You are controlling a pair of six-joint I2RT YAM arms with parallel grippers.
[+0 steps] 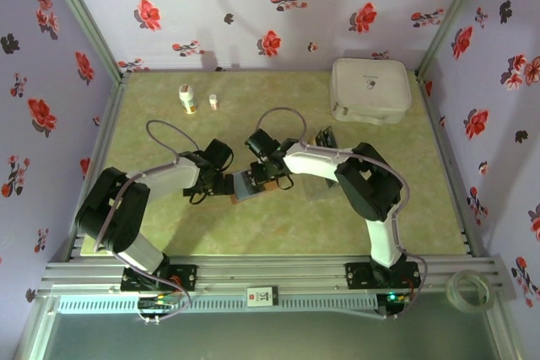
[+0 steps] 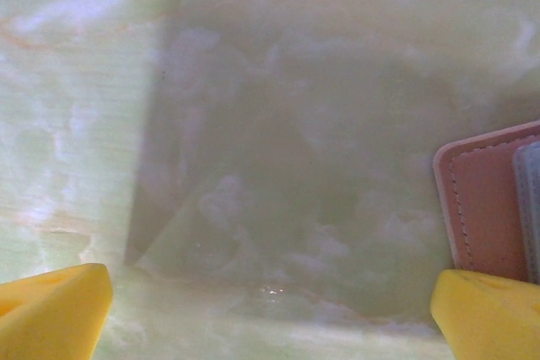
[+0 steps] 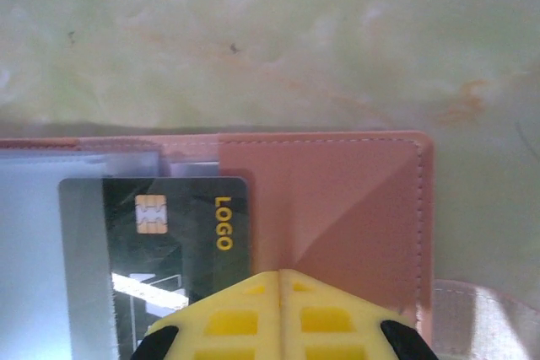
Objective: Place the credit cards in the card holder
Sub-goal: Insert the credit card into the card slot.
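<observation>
I had the right jaws shut, tips over the black card [image 3: 169, 242] partly in the holder [image 3: 337, 200] on the table [image 3: 253, 40], seemingly to push it home, left jaws wide open beside, ready to brace.

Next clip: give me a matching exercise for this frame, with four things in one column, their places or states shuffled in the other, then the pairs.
1. left fingers
2. right fingers
3. black card
4. white case

A. far right corner of the table
B. shut, over the card holder
C. wide apart, over bare table
D. lying in the open card holder

Pairs: 1-C, 2-B, 3-D, 4-A
</observation>
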